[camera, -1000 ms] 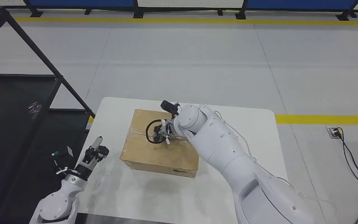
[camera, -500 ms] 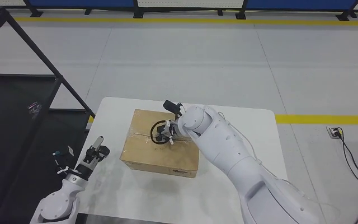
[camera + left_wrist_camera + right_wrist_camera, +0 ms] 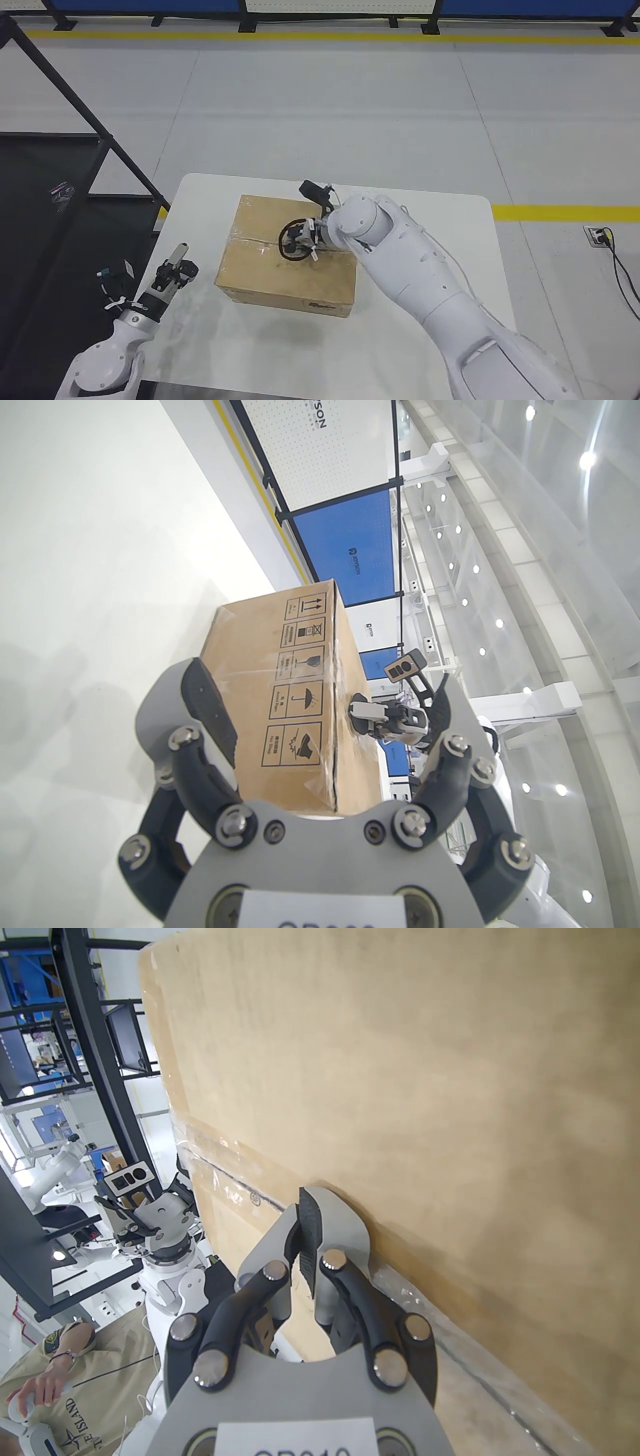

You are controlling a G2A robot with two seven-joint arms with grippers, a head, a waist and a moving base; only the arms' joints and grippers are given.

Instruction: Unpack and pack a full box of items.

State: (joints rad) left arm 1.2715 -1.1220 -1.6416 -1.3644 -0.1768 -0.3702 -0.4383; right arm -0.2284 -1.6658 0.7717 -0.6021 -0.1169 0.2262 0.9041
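The cardboard box sat closed near the middle of the white worktop, its top flaps meeting under a strip of clear tape.

From above, the right gripper lay over the box top near the seam. The right wrist view brought the detail closer. Its fingers were pressed together with nothing seen between them, and their tips were down at the taped seam on the box.

The left wrist view added the box's end face, printed with handling symbols, and showed the right gripper touching the top face.

The left gripper was low beside the worktop's edge, apart from the box and pointing toward it. Its fingers were spread wide and held nothing.
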